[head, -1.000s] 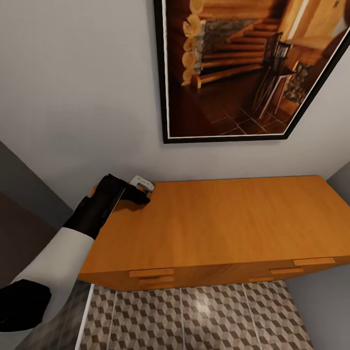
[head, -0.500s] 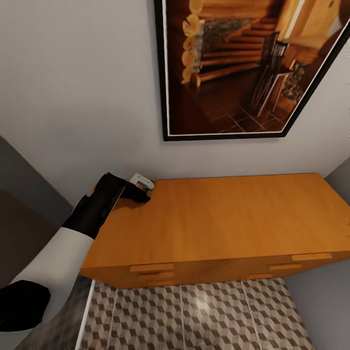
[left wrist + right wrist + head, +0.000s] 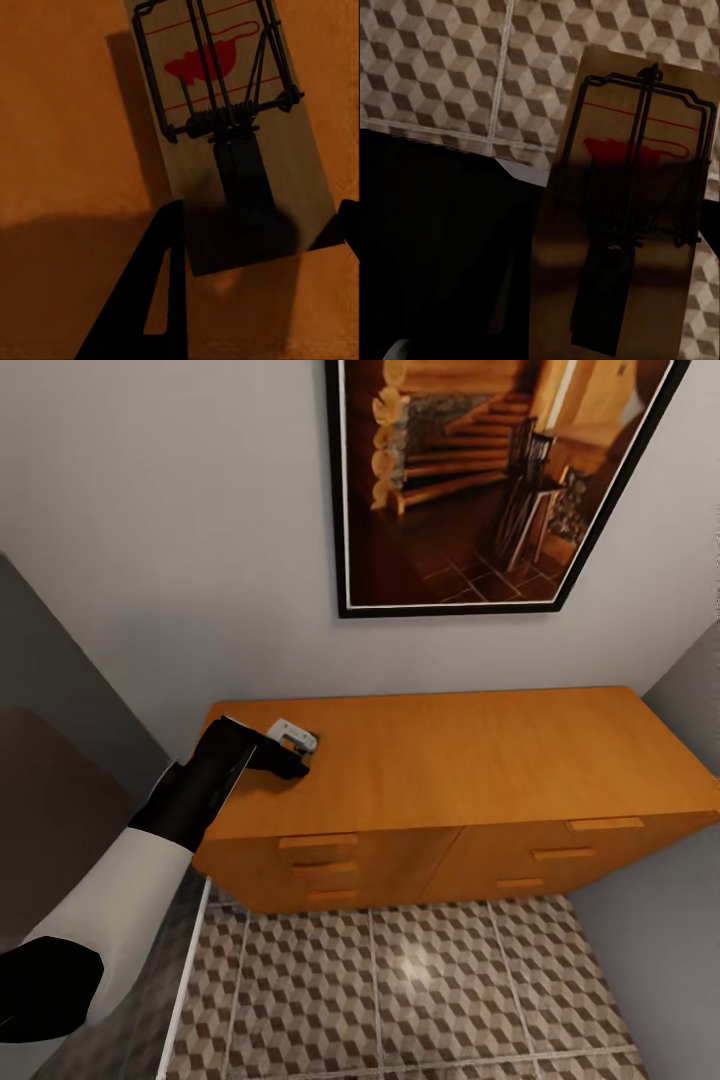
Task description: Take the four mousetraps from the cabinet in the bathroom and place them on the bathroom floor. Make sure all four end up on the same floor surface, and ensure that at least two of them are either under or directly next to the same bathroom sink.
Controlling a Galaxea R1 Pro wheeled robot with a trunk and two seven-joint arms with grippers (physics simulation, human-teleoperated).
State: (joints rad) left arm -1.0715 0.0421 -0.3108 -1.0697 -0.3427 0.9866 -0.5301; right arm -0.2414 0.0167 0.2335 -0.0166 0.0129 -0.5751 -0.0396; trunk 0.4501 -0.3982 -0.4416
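The orange-brown cabinet [image 3: 480,760] stands against the wall, its drawers closed. My left gripper [image 3: 292,758] hangs over the left end of the cabinet top, shut on a mousetrap [image 3: 291,736]. In the left wrist view this mousetrap [image 3: 225,97] shows its wire and red mark, and the dark fingers [image 3: 161,292] clamp its near end just above the wood. In the right wrist view a second mousetrap [image 3: 630,187] is held in my right gripper [image 3: 611,315] above the cube-patterned bathroom floor [image 3: 442,67]. The sink is out of view.
A large framed picture [image 3: 470,480] hangs above the cabinet. Cube-patterned floor tiles [image 3: 400,990] spread in front of the drawers. A grey wall [image 3: 660,920] closes the right side, and a dark panel [image 3: 50,780] with a glass edge runs along the left.
The camera has pulled back, so more drawer fronts and floor show. The left gripper and its mousetrap have come away from the back wall, toward the front of the cabinet top.
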